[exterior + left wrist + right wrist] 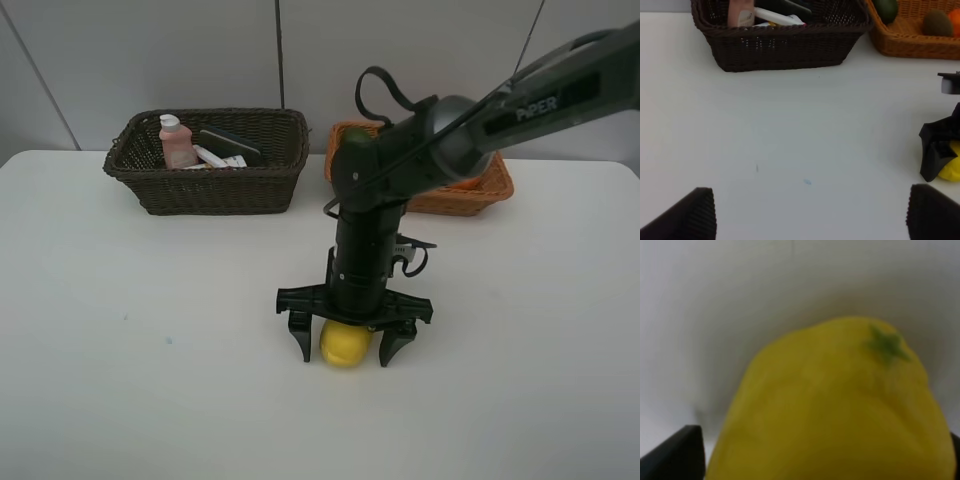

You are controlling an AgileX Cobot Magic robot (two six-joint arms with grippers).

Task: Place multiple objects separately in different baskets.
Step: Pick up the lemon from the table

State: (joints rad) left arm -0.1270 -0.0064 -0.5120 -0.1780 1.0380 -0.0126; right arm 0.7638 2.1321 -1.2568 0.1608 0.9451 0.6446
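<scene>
Yellow lemon point(345, 345), resting on the white table point(120, 350) well in front of the orange-tan basket point(480, 195), is straddled by the spread, unclosed right gripper point(343, 344), so it could be nudged into rolling away if one finger lands first.

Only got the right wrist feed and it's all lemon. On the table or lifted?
Observer: On the white table. The yellow lemon sits between the spread fingers of the right claw.
Operator: Which basket takes it?
Observer: Likely the orange-tan wicker basket; it already holds the dark green avocado, brown kiwi and orange.
Operator: Left claw in the way?
Observer: No. The left claw is open and empty over bare table, off to the lemon's side.
</scene>
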